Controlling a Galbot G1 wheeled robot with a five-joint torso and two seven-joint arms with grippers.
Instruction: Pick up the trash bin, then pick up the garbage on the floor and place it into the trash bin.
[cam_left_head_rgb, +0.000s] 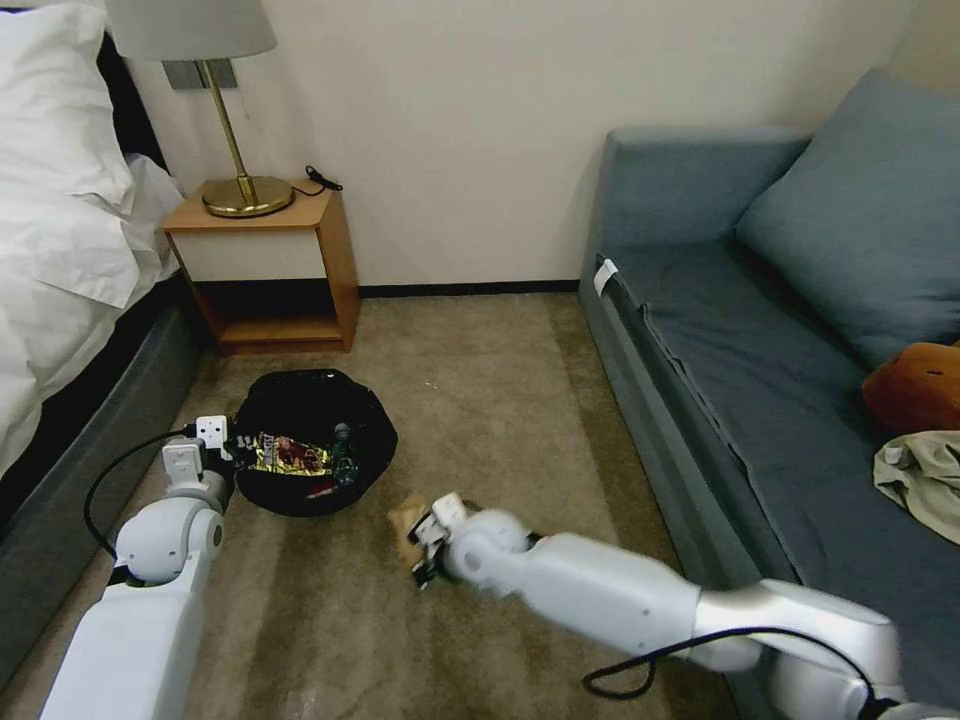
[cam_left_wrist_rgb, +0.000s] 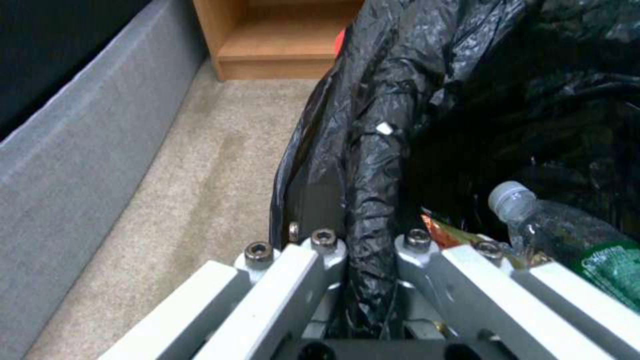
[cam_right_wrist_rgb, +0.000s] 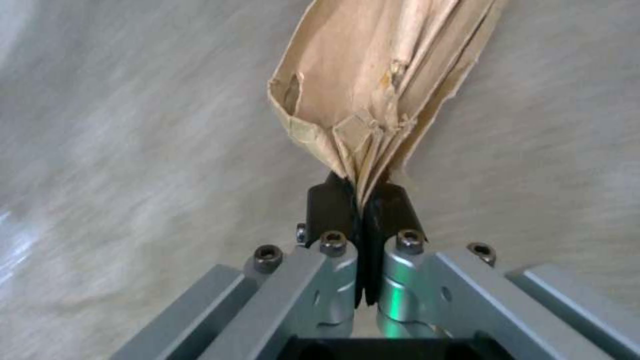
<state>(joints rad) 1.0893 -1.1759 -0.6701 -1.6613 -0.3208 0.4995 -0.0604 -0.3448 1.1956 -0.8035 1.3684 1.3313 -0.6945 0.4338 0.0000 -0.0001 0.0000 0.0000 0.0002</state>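
Nearest the camera in the head view, two white robot arms are reaching forward over a tan carpet (cam_left_head_rgb: 480, 400). The right gripper (cam_left_head_rgb: 428, 545) is hanging low above the carpet, just left of centre, with its fingers (cam_right_wrist_rgb: 328, 204) pressed together on the folded edge of a crumpled tan paper bag (cam_right_wrist_rgb: 380, 85). In the right wrist view the bag is fanning out beyond the dark fingertips, creased and torn along one side, with carpet behind it.

On the robot's left, the left gripper (cam_left_head_rgb: 222, 450) is gripping the left rim of the trash bin (cam_left_head_rgb: 312, 440). In the left wrist view its fingers are squeezed onto the bunched black plastic bag (cam_left_wrist_rgb: 373, 165) where it folds over the rim, one finger outside the bin and one inside.

The bin is sitting a little beyond and to the left of the paper bag, apart from it. Inside it are lying a gold-brown snack wrapper (cam_left_head_rgb: 288, 456), a bit of red packet (cam_left_head_rgb: 320, 490), and a small clear bottle (cam_left_wrist_rgb: 567, 230) with a green label and a pale cap.

Farther back on the left, a wooden nightstand (cam_left_head_rgb: 270, 270) is standing against the wall with a brass lamp (cam_left_head_rgb: 235, 120) on top. A bed with white bedding (cam_left_head_rgb: 70, 200) is running along the left edge. On the right, a blue-grey sofa (cam_left_head_rgb: 760, 330) is holding a brown plush toy (cam_left_head_rgb: 915, 385) and a beige jacket (cam_left_head_rgb: 925, 475).
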